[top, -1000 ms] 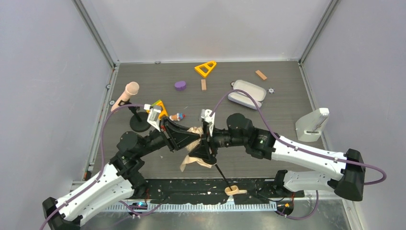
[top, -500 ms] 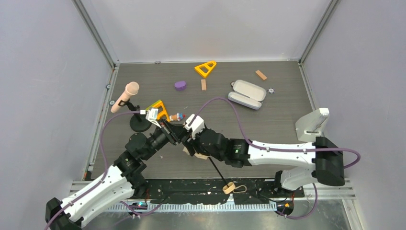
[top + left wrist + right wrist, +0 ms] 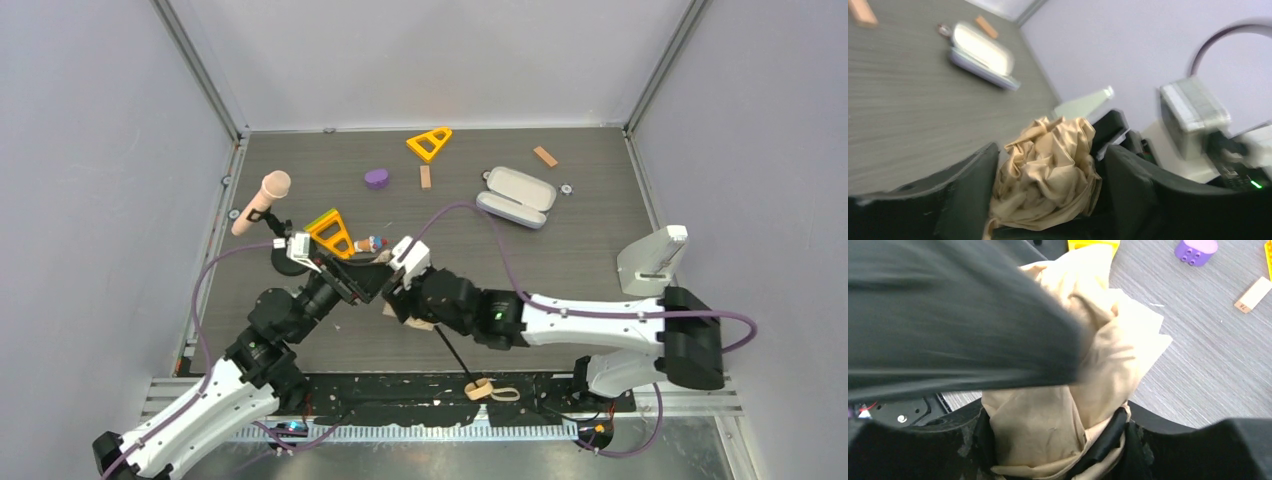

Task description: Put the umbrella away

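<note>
Your right gripper [image 3: 1055,450] is pinched on the umbrella [image 3: 1048,160], whose crumpled beige cloth fills the gap between its fingers. Your left gripper [image 3: 1050,200] flanks the same bundle, but blur hides whether it presses the cloth or only stands beside it. In the top view both meet just left of centre, and the black shaft [image 3: 452,352] slants down-right to the tan handle [image 3: 480,388] at the lower edge of the table [image 3: 580,270].

The table is dark wood-grain, walled in pale lilac on three sides. Just above the grippers are a yellow triangle [image 3: 333,233] and a small figurine [image 3: 372,243]. The microphone [image 3: 262,200] stands at left. Further up are a purple block [image 3: 377,178], a second triangle [image 3: 429,143] and the oblong case [image 3: 516,196]. A white holder [image 3: 652,262] hugs the right rail. The widest bare stretch lies right of centre.
</note>
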